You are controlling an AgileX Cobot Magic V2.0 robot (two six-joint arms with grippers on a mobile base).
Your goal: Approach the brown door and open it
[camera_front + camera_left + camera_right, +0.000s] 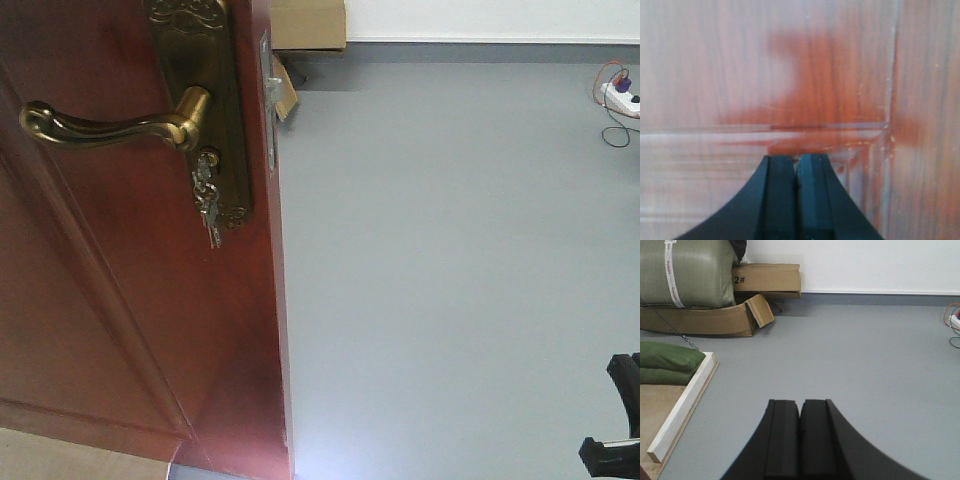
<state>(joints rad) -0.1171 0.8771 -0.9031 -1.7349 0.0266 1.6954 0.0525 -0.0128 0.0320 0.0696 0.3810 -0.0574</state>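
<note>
Glossy reddish wood grain on the brown door (120,330), its lever handle (110,125) polished brass, matt black pads on the left gripper (796,197), smooth grey floor (450,280).

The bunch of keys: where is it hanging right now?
In the front-facing view the keys dangle at upper left, from the lower part of the brass plate on the brown door, just below the lever handle and near the door's free edge.
</note>
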